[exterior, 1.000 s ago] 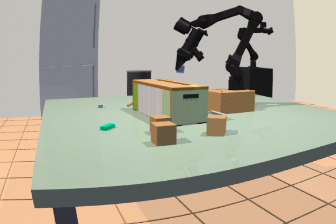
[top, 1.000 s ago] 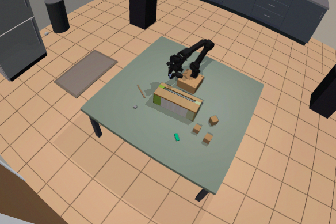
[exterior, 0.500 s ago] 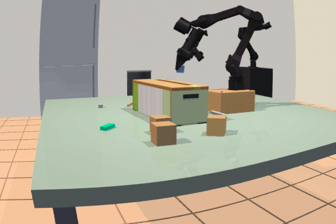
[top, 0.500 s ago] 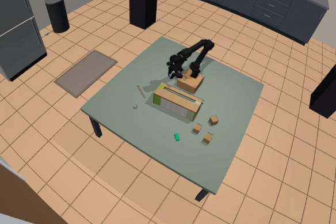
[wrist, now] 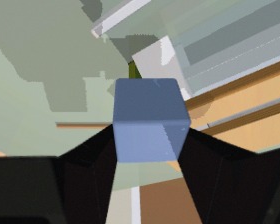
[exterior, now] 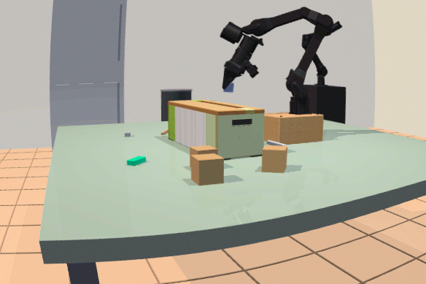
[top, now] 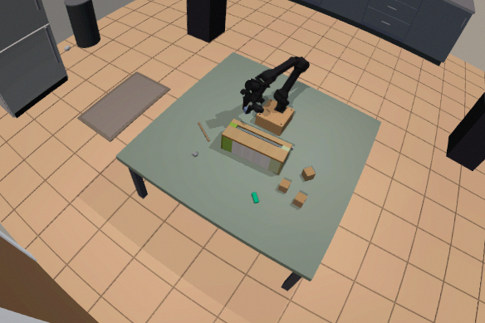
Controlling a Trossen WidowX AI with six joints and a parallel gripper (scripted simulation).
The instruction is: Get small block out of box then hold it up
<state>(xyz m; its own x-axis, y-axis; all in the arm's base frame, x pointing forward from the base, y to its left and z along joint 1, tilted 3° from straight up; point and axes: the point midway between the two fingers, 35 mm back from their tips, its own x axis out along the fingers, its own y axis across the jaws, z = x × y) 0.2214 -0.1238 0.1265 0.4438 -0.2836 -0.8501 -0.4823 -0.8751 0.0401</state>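
A small blue block (top: 246, 110) (exterior: 229, 88) (wrist: 150, 120) is held up in the air, above the table and higher than the box top in the exterior view. My gripper (exterior: 227, 87) (wrist: 144, 130) is shut on it, one finger on each side. The box (top: 255, 135) (exterior: 241, 137) stands upright on the table (top: 187, 179) (exterior: 109, 201), with wooden edges, a green end and a pale green end. In the wrist view the box's wooden edges (wrist: 241, 107) lie beyond the block, to the right. The box's shelf cannot be made out clearly.
Three brown cubes (top: 308, 173) (top: 284, 185) (top: 300, 199) stand beyond the box's pale end. A green piece (top: 255, 198) (exterior: 136, 160), a small grey piece (top: 195, 154) (exterior: 128, 134) and a thin brown stick (top: 203, 131) lie on the table. A light bar (exterior: 276, 143) lies by the wooden arm base (top: 274, 119) (exterior: 295, 128).
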